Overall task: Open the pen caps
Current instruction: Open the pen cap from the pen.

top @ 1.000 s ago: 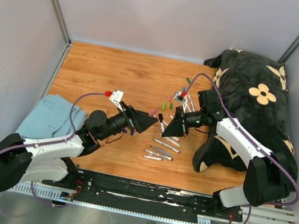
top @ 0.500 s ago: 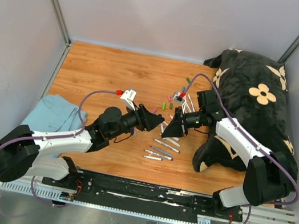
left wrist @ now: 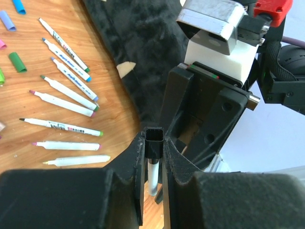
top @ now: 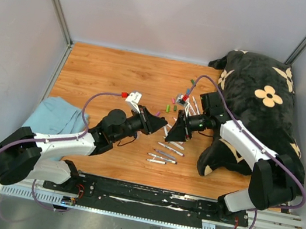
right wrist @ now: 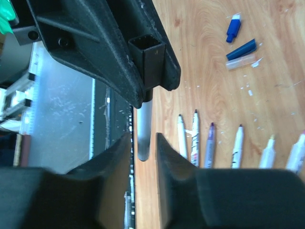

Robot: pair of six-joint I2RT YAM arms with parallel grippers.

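Observation:
A pen hangs in the air between my two grippers above the table's middle. Its black square cap point(left wrist: 154, 138) sits pinched in my left gripper point(left wrist: 154, 148) point(top: 158, 126), which is shut on it. The white-grey barrel point(right wrist: 143, 129) runs from the cap point(right wrist: 148, 55) down between the fingers of my right gripper point(right wrist: 143, 145) point(top: 172, 134). Those fingers stand slightly apart, with thin gaps on both sides of the barrel. Uncapped pens point(top: 165, 152) point(left wrist: 66, 102) point(right wrist: 209, 145) lie in a row on the wood. Loose pen caps point(top: 172, 107) lie beyond them, among them a green one point(left wrist: 18, 62) and a blue one point(right wrist: 241, 49).
A black plush cushion with cream flowers point(top: 260, 110) fills the right side, under and behind the right arm. A light blue cloth point(top: 51, 120) lies at the left edge. Grey walls close in the wooden table point(top: 106, 76) on three sides.
My left arm has swung right to meet the right gripper, and its jaws have closed from wide open onto the black cap. The right gripper's fingers have eased slightly apart around the barrel.

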